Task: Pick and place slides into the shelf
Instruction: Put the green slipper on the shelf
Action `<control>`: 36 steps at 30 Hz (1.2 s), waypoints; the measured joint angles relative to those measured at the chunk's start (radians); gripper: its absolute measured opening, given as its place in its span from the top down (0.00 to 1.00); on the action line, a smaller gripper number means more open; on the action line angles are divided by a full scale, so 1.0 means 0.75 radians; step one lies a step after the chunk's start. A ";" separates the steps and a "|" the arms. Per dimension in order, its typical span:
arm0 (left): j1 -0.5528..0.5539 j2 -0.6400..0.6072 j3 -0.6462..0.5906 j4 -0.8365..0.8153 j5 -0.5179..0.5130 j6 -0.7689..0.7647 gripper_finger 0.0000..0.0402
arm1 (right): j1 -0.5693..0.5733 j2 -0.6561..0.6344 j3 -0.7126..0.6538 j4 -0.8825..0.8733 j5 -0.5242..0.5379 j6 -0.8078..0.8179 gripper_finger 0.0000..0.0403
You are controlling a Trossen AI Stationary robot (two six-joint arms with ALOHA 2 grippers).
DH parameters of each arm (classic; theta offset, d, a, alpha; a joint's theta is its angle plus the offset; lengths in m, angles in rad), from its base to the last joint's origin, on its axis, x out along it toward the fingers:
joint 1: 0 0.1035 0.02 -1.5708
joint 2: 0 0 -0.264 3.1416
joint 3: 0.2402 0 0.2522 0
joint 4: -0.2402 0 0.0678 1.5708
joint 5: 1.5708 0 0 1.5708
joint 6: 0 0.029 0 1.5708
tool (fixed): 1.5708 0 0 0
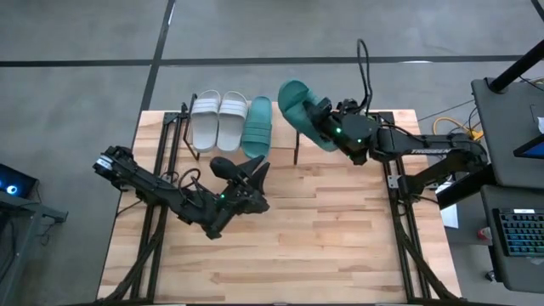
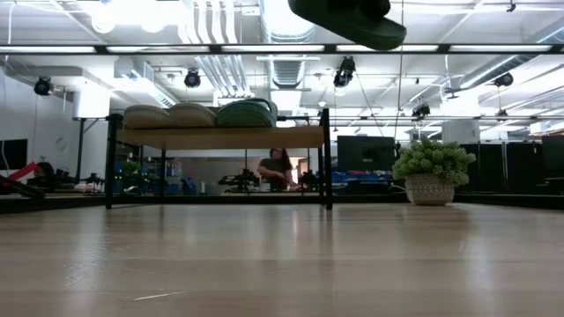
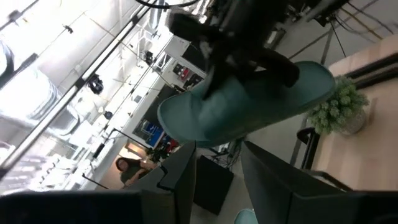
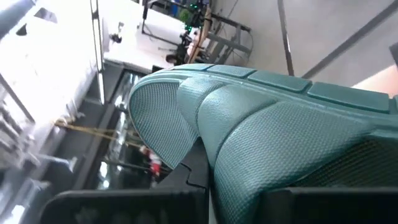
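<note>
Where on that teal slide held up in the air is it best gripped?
By its wide strap, from above, probably. The right pincer is shut on the teal slide there: the strap arches off the sole, giving the pincer a thin band to close across, unlike the broad sole.

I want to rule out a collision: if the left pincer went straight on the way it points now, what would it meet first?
Probably the teal slide held by the right pincer: the left pincer aims up at it. Depth is unclear, so it might pass beneath.

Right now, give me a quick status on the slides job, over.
Right gripper shut on teal slide, held above shelf's open end. Left gripper empty, over table. Three slides already on the shelf. Nothing blocking.
</note>
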 joint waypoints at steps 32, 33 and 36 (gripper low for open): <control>0.056 0.000 -0.229 -0.015 0.378 0.234 0.72 | -0.104 0.235 0.377 0.087 -0.182 0.463 0.97; 0.063 0.000 -0.229 -0.012 0.382 0.245 0.72 | -0.104 0.247 0.394 0.090 -0.189 0.463 0.97; 0.082 0.000 -0.222 0.042 0.412 0.316 0.72 | -0.103 0.281 0.439 0.089 -0.190 0.482 0.97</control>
